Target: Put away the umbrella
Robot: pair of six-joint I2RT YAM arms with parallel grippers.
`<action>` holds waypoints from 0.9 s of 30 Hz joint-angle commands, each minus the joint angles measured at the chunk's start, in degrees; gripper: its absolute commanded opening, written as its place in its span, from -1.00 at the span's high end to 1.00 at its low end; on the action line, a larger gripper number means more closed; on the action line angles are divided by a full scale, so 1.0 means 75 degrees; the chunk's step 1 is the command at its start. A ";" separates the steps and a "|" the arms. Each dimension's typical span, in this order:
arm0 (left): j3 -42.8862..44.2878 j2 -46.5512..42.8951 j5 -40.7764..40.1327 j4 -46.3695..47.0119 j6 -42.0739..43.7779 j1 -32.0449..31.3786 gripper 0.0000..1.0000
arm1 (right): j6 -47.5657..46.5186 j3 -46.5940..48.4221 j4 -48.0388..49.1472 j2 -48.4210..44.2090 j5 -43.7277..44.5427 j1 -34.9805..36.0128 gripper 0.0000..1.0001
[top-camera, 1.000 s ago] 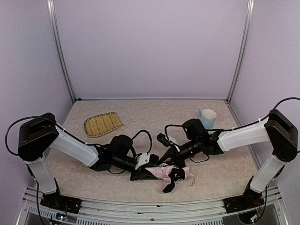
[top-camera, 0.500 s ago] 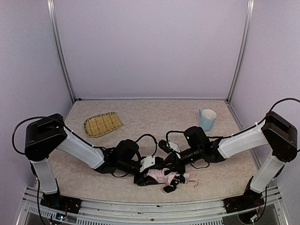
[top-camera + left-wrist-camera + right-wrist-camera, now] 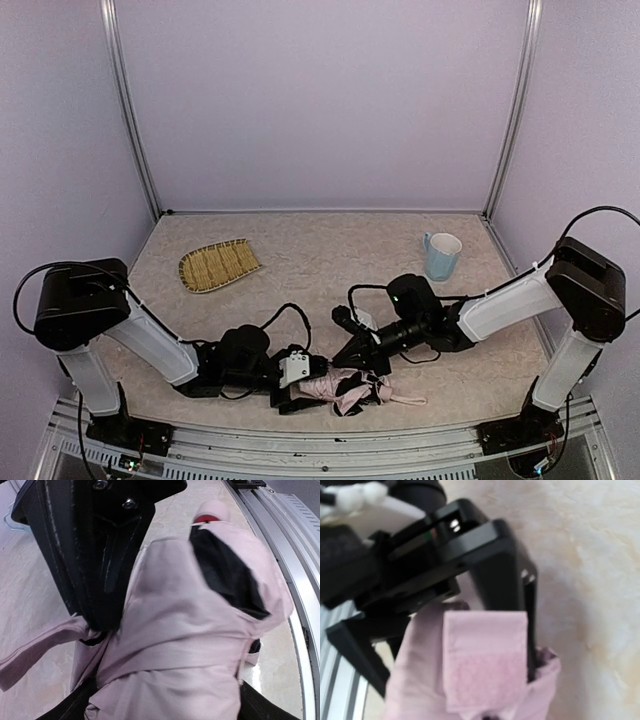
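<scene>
Pale pink fabric, bunched and only partly folded, is marking the umbrella. It is lying on the speckled table at the lower centre of the overhead view, close to the near edge and between the two arms.

The left gripper is reaching in from the lower left and meeting the left end of the bundle. In the left wrist view the pink cloth is filling most of the frame. A patch of black lining is showing at the upper right, and the pale handle is carrying a red spot at the top. Two black fingers are showing, at the bottom corners on either side of the cloth, so the jaws are standing wide. A metal rail is running down the right side.

The right gripper is coming in from the right onto the upper edge of the bundle. In the right wrist view its fingers are closing tight, and a pink strip of the umbrella is hanging from them.

A woven tray is lying at the left of the overhead view. A pale blue mug is standing at the right, and both are well apart from the umbrella.
</scene>
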 commanded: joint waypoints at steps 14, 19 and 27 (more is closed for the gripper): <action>-0.0384 0.0472 -0.0076 0.2468 -0.0025 0.0271 -0.97 | -0.0077 0.0183 0.0315 0.0189 -0.0536 0.0137 1.00; 0.0104 0.0865 0.0775 0.2193 0.0205 0.0285 -0.97 | -0.0057 0.0401 0.0382 0.0338 -0.0731 0.0136 1.00; 0.0390 0.1008 0.1416 0.2433 0.0005 0.0440 -0.39 | -0.0230 0.0480 -0.0011 0.0462 -0.0737 0.0248 1.00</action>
